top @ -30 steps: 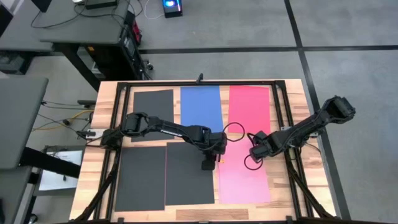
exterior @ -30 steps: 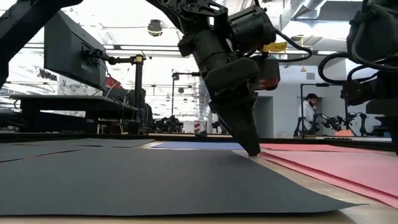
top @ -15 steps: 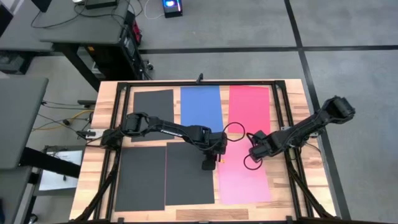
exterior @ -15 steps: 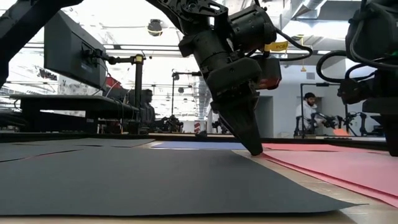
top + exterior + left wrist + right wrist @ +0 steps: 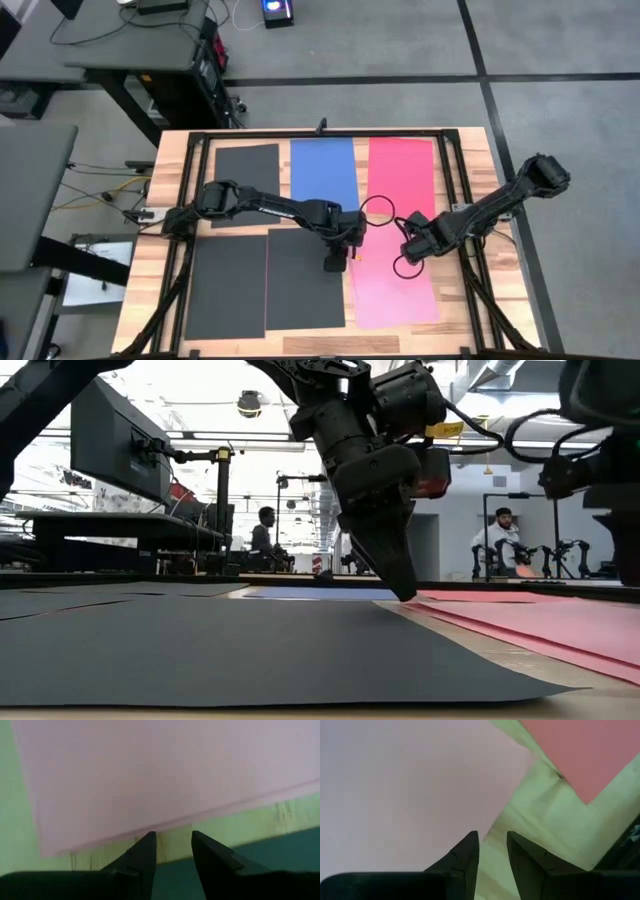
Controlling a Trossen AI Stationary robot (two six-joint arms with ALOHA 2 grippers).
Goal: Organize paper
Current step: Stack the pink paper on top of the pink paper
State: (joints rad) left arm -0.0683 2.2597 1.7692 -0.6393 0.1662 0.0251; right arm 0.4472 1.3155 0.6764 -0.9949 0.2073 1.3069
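Note:
Six sheets of paper lie flat on the wooden table. A dark one [image 5: 245, 170], a blue one [image 5: 323, 170] and a red one [image 5: 402, 175] lie at the far side. Two dark ones [image 5: 227, 285] [image 5: 305, 278] and a pink one [image 5: 393, 290] lie at the near side. My left gripper [image 5: 336, 263] points steeply down over the bare wood strip [image 5: 174, 840] between the near dark sheet and the pink sheet. It is open, with nothing between its fingers. My right gripper [image 5: 493, 845] hangs open above the pink sheet's far right edge [image 5: 495, 815], holding nothing. My left gripper's fingertips [image 5: 405, 592] stand very low over the wood beside the dark sheet's far right corner. I cannot tell whether they touch the table. They hold no sheet.
A black metal frame [image 5: 455, 190] runs around the table top and carries both arms. Desks [image 5: 130, 40] stand beyond the table's far left. In the low view, people [image 5: 497, 540] show in the room behind.
My right gripper has risen a little above the pink sheet, its fingers as far apart as before. My left gripper has stayed over the wood strip. The sheets lie where they were.

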